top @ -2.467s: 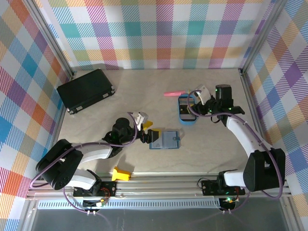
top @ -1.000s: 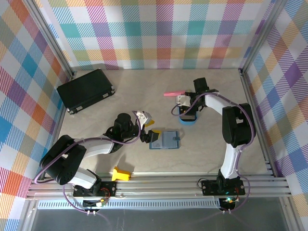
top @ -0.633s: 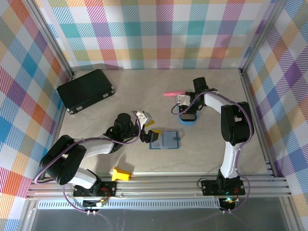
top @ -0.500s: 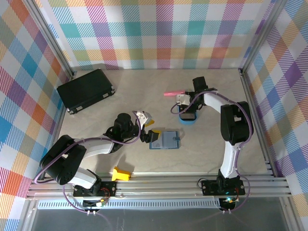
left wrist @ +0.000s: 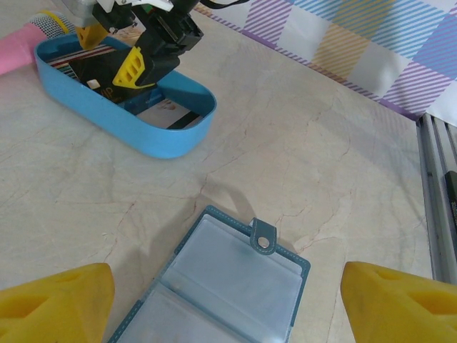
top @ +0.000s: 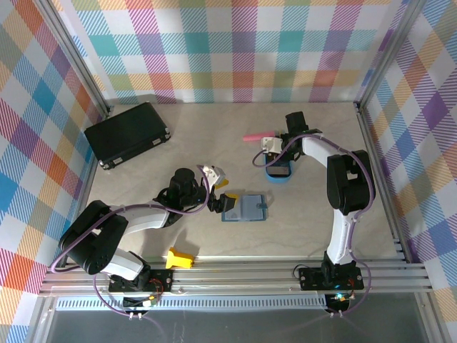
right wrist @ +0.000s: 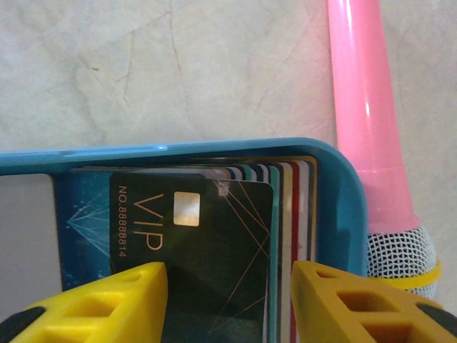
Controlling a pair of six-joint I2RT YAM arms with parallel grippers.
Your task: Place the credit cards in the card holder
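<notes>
Card holder (top: 244, 208) is seen open and flat on the table (top: 178, 161), a little toward 6 o'clock from the table's middle in the top view. In the left wrist view its clear pockets are turned upward, and its snap tab (left wrist: 263, 239) is pointed toward 1 o'clock.

Left gripper (top: 220, 199) is placed at the holder's 9 o'clock edge. Its yellow fingers (left wrist: 57, 300) are spread wide, one off each side of the holder. Nothing is clamped between them.

Blue oval tray (top: 278, 181) is set at 1 o'clock from the holder, apart from it. Credit cards (right wrist: 289, 207) are stacked inside the tray, with their edges fanned toward 3 o'clock in the right wrist view. A black VIP card (right wrist: 207, 236) is laid on top of the stack.

Right gripper (right wrist: 228, 300) is found over the tray's far end, with its fingers set apart on either side of the top card. Whether the card is pinched cannot be told.

Pink pen-like object (right wrist: 360, 107) with a mesh head is laid just beside the tray, at 11 o'clock from it in the top view.

Black case (top: 127, 133) is seen at 10 o'clock on the table, well apart from everything else. Small yellow piece (top: 180, 258) is seen at 7 o'clock, by the near rail.
</notes>
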